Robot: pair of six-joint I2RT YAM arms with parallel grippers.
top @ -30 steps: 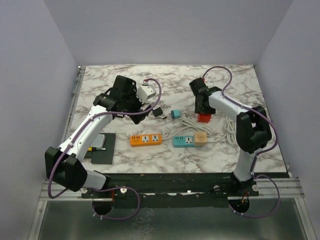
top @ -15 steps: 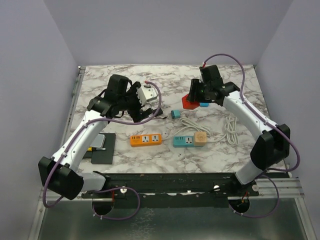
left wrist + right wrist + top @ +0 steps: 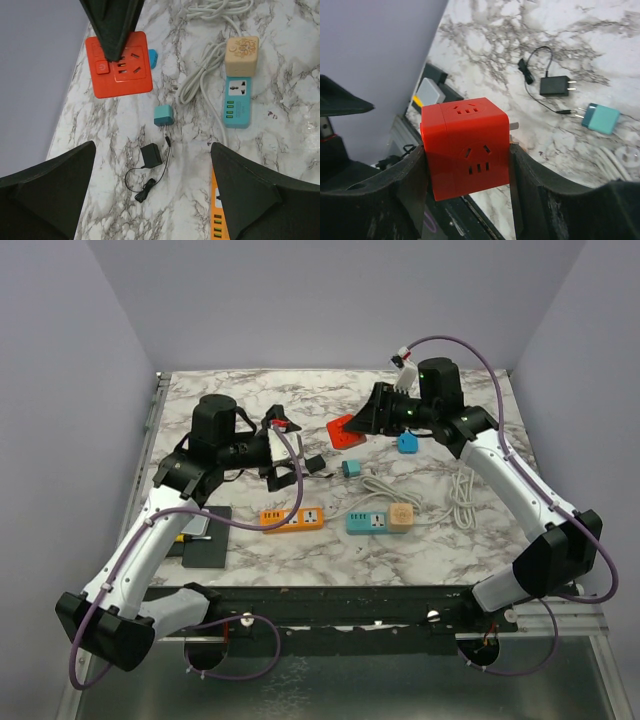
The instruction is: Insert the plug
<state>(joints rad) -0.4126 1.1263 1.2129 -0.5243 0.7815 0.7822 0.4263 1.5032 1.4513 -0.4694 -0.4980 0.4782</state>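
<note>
The right claw (image 3: 467, 167) clamped the red cube (image 3: 465, 135) aloft near 12 o'clock, likely presenting its sockets; at its 9 o'clock the left claw (image 3: 152, 150) gaped empty, plug (image 3: 151, 156) ungrasped.

Grey-veined marble table (image 3: 335, 387) enclosed by plain lavender walls (image 3: 330, 300).

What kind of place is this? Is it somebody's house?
Probably a robot test booth, not a house: two robot arms bolted to a marble-patterned table, plain walls boxing it in, and an orange power strip and a teal power strip laid out.
</note>
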